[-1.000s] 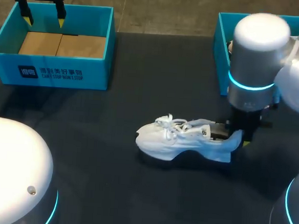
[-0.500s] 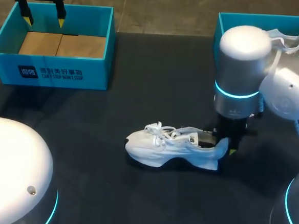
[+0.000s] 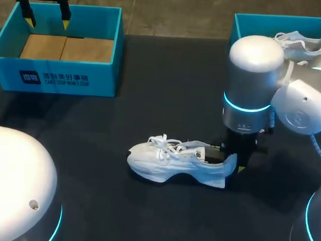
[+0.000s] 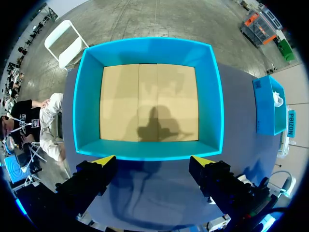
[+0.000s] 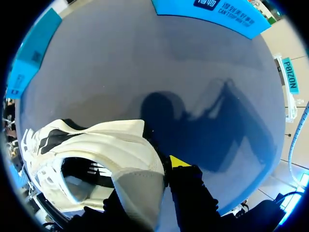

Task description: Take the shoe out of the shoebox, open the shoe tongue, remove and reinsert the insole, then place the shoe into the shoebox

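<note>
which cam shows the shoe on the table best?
Head view: the whole shoe in profile, toe to heel. Right wrist view shows only its heel and opening, close up. Left wrist view shows only small white bits of it.

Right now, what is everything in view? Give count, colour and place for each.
shoe: one, white, mid-table on its sole, toe toward the left.
second shoe: one, white, inside the right box.
left box: one, teal, far left, tan floor showing.
right box: one, teal, far right.
table: one, dark.
left pincer: open, above the left box.
right pincer: shut on the shoe's heel.
</note>
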